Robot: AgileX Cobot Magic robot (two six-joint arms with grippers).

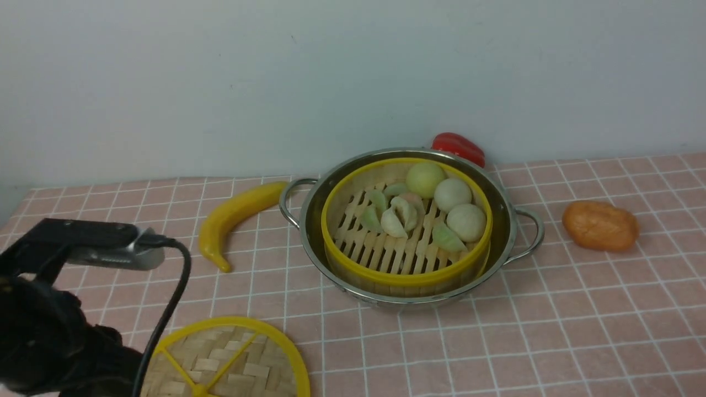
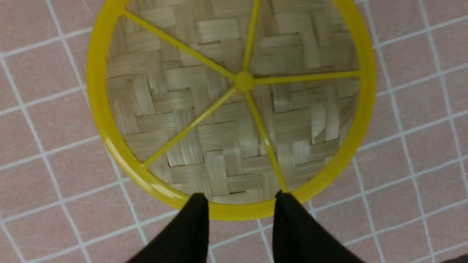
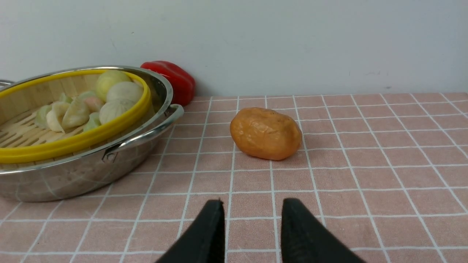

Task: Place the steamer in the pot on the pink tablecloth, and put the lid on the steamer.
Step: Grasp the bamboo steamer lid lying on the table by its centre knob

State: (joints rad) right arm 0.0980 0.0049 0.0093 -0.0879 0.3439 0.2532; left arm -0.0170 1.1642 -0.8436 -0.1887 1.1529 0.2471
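The steamer (image 1: 405,273), a bamboo basket with a yellow rim and toy dumplings and buns inside, sits in the shiny steel pot (image 1: 504,220) on the pink tablecloth (image 1: 551,331); both also show in the right wrist view, steamer (image 3: 73,140) inside pot (image 3: 84,175). The lid (image 1: 231,358), a woven disc with yellow spokes, lies flat on the cloth at the front left. My left gripper (image 2: 239,197) is open above the lid (image 2: 204,109), its fingertips over the rim. My right gripper (image 3: 253,201) is open over bare cloth, right of the pot, holding nothing.
A yellow banana (image 1: 234,218) lies left of the pot. A red pepper (image 1: 459,146) sits behind it by the wall. An orange potato-like lump (image 1: 600,225) rests to the pot's right. My left arm (image 1: 49,325) fills the front-left corner.
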